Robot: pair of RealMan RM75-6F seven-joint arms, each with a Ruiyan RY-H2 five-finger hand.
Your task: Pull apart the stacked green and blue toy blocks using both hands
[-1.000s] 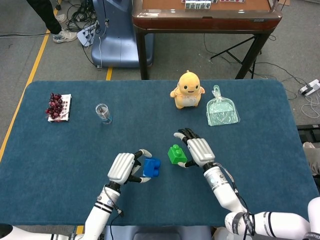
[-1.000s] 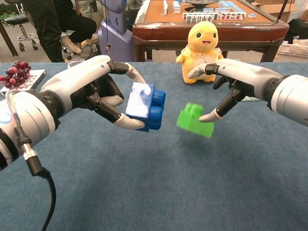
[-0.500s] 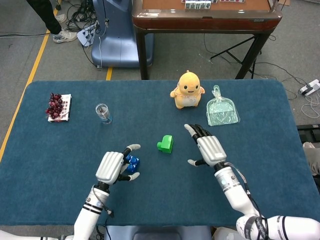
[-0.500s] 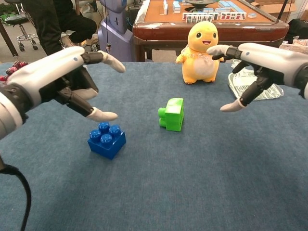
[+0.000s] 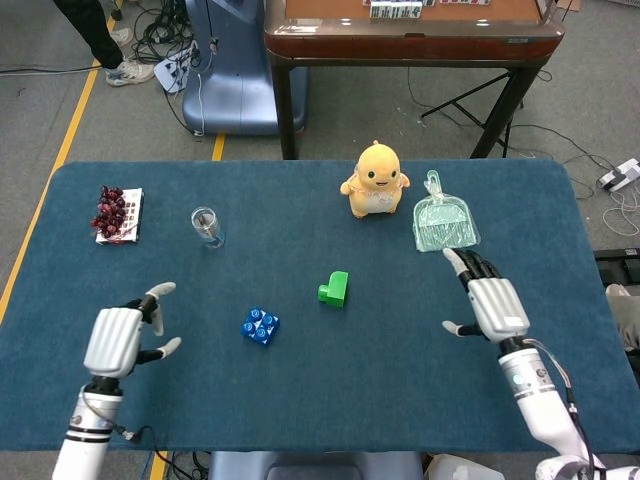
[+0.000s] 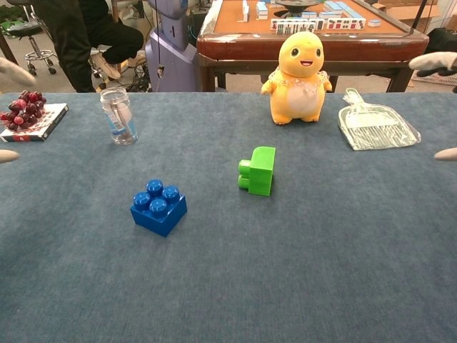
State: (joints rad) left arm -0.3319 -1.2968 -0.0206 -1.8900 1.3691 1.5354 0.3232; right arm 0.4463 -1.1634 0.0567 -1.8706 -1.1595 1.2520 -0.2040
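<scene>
The blue block (image 5: 260, 325) (image 6: 158, 207) sits studs up on the blue table cloth, left of centre. The green block (image 5: 334, 289) (image 6: 259, 171) lies on its side a short way to its right, studs pointing left. The two blocks are apart. My left hand (image 5: 116, 338) hovers open near the table's left front, well away from the blue block. My right hand (image 5: 491, 303) is open at the right, clear of the green block. In the chest view only fingertips (image 6: 436, 62) show at the frame edges.
A yellow plush toy (image 5: 375, 180) and a clear dustpan (image 5: 444, 222) stand at the back right. A small glass (image 5: 206, 226) and grapes on a book are at the back left. A wooden table (image 5: 410, 30) stands beyond.
Both hands let go of the blocks and drew outward to the table's sides. The blue and green blocks now rest on the cloth.
</scene>
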